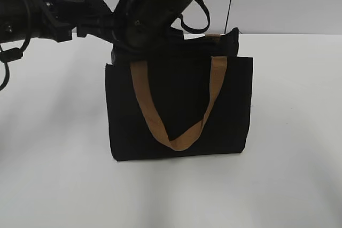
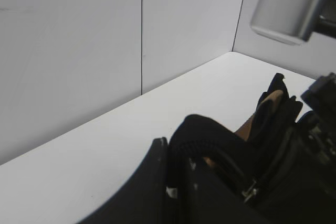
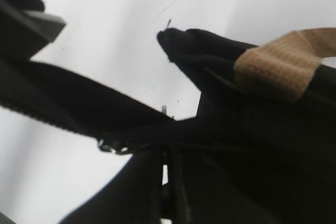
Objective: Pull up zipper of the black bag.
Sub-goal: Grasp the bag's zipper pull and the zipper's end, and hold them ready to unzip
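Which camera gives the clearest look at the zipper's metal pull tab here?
The right wrist view: the silvery pull tab glints close up on the black bag's top edge. The left wrist view shows only a small metal glint, perhaps it. In the exterior view the arms hide it.

In the exterior view we could not see all of the black bag's (image 1: 179,110) top edge behind both arms; the zipper (image 3: 113,145) showed blurred and dark; neither gripper's jaws were clear; the bag ran off the right wrist view's edge.
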